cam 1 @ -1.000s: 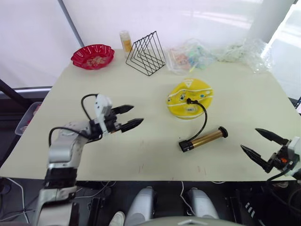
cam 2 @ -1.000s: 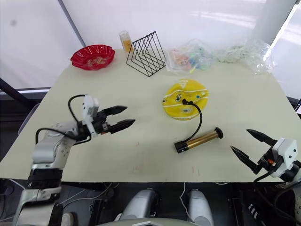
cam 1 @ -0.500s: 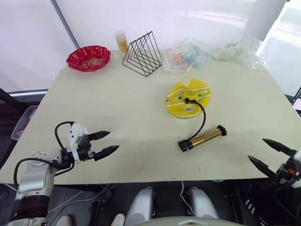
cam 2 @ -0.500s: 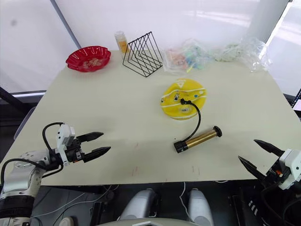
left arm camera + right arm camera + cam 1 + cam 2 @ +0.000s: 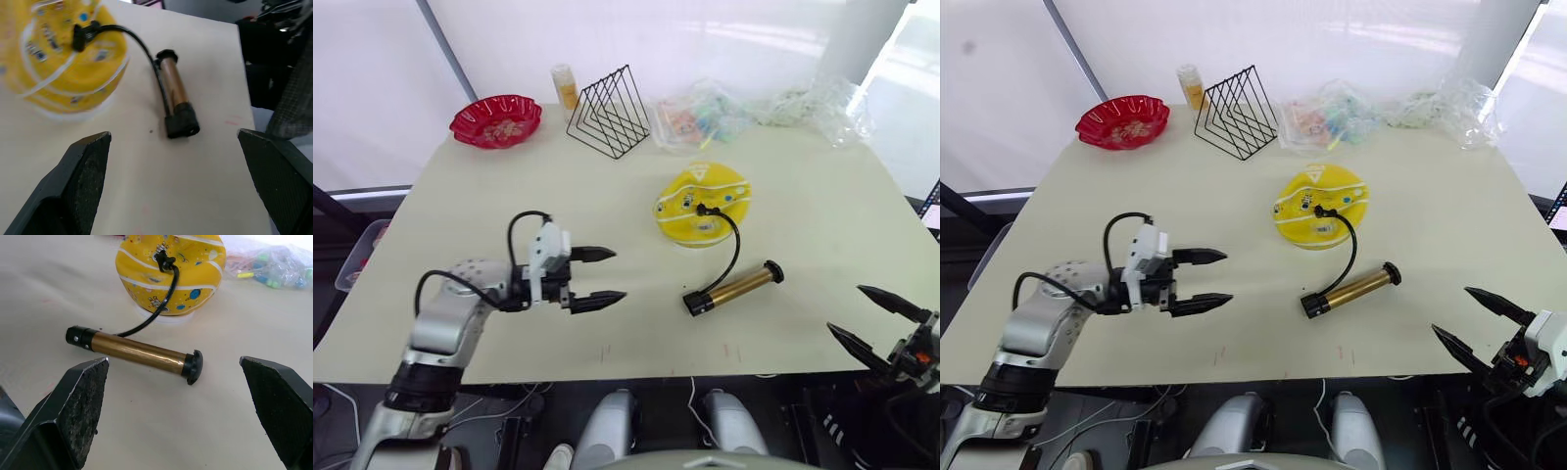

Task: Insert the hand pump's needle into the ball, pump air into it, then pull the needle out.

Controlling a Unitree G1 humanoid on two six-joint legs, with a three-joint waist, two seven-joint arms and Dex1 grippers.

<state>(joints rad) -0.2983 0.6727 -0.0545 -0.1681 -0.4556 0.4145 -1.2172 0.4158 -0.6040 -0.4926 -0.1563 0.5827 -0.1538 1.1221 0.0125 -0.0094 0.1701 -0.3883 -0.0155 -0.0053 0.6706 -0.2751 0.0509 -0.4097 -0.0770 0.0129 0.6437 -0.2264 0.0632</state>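
Your right gripper [image 5: 878,320] hangs over the near right corner of the table [image 5: 558,186], inside its front edge, fingers spread wide and empty. Your left gripper [image 5: 597,275] sits over the near-left part of the tabletop, fingers also parted with nothing between them, pointing across toward the pump. Between the two grippers you have a broad stretch of bare tabletop along the front edge. The hand pump [image 5: 734,288] lies flat right of centre, well apart from both grippers, its gold barrel angled, its black hose [image 5: 735,250] curving up to the ball [image 5: 702,204] just behind it. The fitting is plugged into the top of the ball; the needle itself is hidden there. The ball rests near mid-table, with open surface on its left and right. Along the far edge stand a red bowl [image 5: 495,119], a bottle [image 5: 566,86], a wire rack [image 5: 608,112] and plastic bags [image 5: 759,109]. Compared with half a second ago, your left gripper has come in from the near-left edge toward the pump; the right has barely shifted.
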